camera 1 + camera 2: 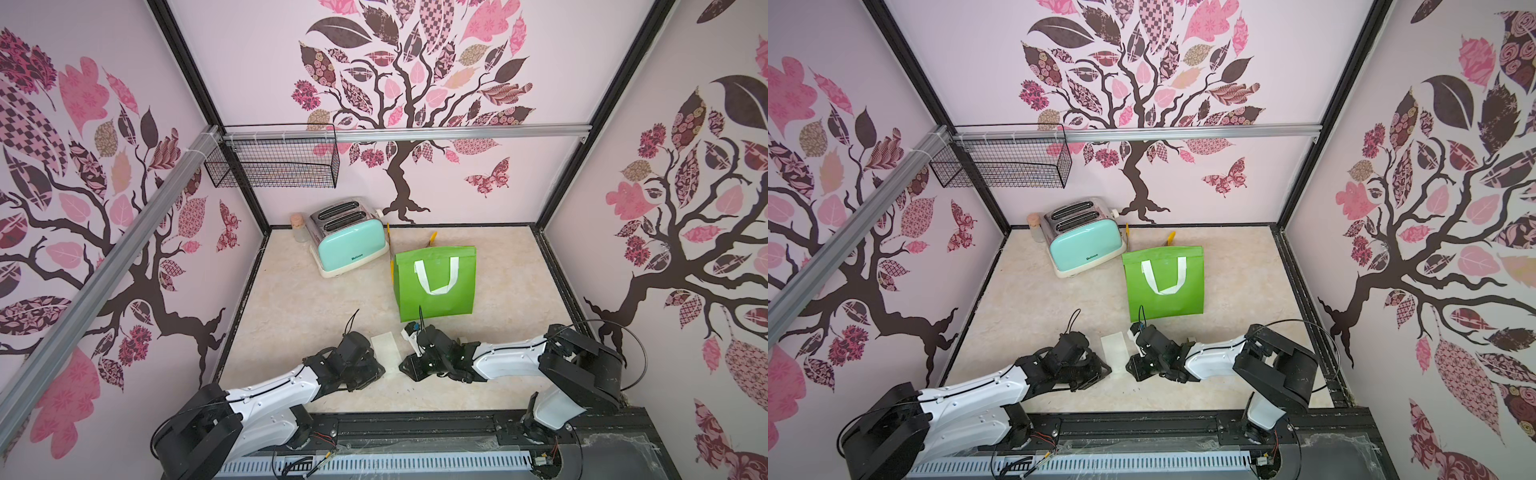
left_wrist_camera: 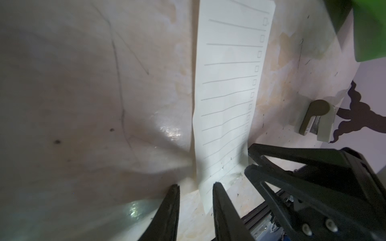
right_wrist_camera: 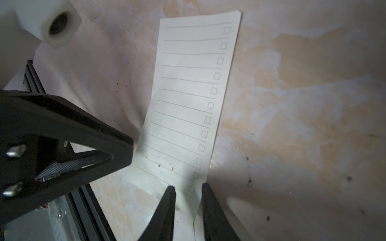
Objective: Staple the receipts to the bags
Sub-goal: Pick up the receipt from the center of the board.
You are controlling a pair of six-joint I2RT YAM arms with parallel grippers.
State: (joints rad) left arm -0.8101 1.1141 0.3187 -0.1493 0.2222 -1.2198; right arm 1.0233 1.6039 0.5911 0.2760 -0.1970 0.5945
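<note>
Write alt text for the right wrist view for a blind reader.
A white receipt with ruled lines and checkboxes lies on a marbled table. The right gripper, open, straddles one corner; the left gripper sits at its side edge.

Bag [image 1: 436,306]: bright green; handle [image 1: 422,276] white. Receipt [image 3: 188,94]: white, grey ruled lines, small grey checkboxes down one edge. Toaster [image 1: 353,248]: mint green, chrome top. Table [image 1: 299,299]: beige marbled. Wall [image 1: 257,62]: pale pink, dark brown tree, pink patterned leaves.

Top views bright, even, sharp but fisheye-bent at edges; wrist views dimmer, soft, w/ glare patches.
</note>
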